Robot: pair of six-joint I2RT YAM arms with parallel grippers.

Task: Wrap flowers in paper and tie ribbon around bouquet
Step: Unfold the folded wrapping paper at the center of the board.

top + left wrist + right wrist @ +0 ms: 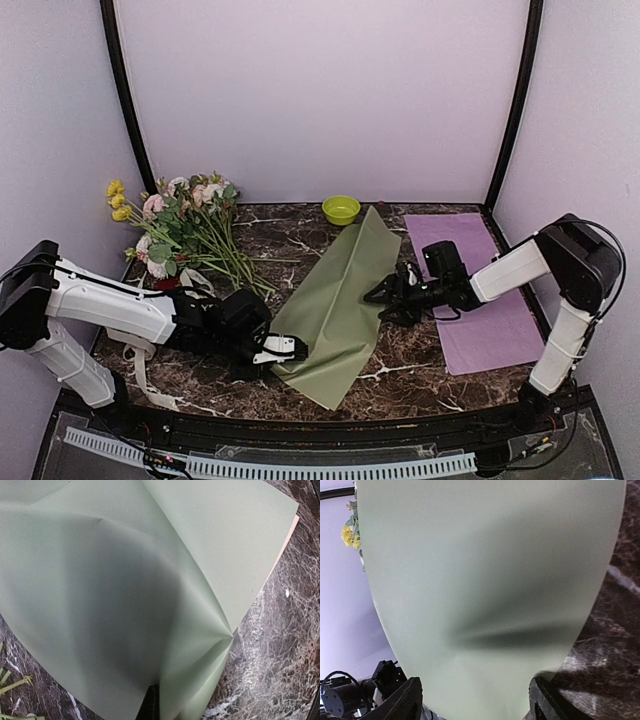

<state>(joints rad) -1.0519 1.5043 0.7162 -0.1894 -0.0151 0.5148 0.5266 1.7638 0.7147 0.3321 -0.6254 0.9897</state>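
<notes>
Top external view: two arms flank the sage-green paper point(335, 300), which lies slantwise in the middle of the marble table point(420, 385), buckled into a soft fold. The left gripper point(290, 348) is pressed together on the paper's near left edge, and the sheet billows up from the pinch. Its wrist camera shows a sliver of the peach sheet point(292, 530) peeking from beneath. The right gripper point(385, 297) hovers at the opposite edge, jaws spread wide with the sheet just ahead of them, clasping nothing. The flowers point(185, 235) lie well apart at the far left, unwrapped; the ribbon point(140, 365) trails beneath the left arm. A lime bowl point(341, 209) and a purple sheet point(490, 320) sit aside. The step in hand appears to be laying out the paper. Next, the sheet likely needs flattening before the stems are carried onto it.
</notes>
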